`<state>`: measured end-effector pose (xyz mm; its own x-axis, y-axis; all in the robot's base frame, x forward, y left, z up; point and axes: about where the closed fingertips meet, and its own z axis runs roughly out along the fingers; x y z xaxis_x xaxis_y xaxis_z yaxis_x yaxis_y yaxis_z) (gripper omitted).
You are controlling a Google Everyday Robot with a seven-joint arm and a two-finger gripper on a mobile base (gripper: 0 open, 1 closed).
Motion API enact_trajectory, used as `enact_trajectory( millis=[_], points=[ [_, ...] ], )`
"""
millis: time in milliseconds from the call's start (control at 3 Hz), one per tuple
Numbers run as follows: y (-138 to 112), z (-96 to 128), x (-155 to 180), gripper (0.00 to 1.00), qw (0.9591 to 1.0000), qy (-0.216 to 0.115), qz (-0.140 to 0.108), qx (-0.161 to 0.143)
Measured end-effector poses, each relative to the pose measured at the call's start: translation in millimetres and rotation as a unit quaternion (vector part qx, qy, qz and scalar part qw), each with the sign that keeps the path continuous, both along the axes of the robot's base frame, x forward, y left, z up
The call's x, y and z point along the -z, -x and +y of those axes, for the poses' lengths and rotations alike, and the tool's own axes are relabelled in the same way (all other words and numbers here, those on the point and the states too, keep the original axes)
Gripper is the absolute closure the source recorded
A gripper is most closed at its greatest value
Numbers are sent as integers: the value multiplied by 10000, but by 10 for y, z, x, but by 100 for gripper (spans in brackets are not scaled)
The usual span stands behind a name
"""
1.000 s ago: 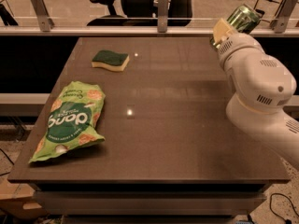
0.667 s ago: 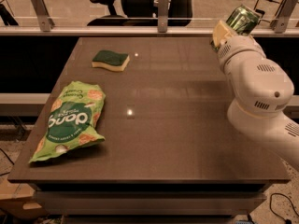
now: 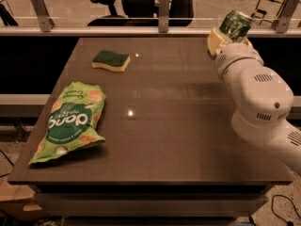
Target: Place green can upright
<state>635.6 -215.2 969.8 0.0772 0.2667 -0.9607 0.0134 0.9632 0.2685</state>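
A snack bag lies near left on the dark table. From the near right, the bulky white arm stretches away, level with the sponge. At the far right corner, the gripper pinches the green can, which is dark green, pale-patterned, silver-rimmed, tilted and held above the tabletop.

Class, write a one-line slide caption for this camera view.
Robot hand grips a tilted green can above the table's far right corner; sponge and snack bag lie at left.
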Motion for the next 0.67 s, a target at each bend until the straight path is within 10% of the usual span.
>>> enact_trajectory(
  millis=[667],
  points=[
    [149, 208, 204, 100, 9975, 565, -88, -421]
  ],
)
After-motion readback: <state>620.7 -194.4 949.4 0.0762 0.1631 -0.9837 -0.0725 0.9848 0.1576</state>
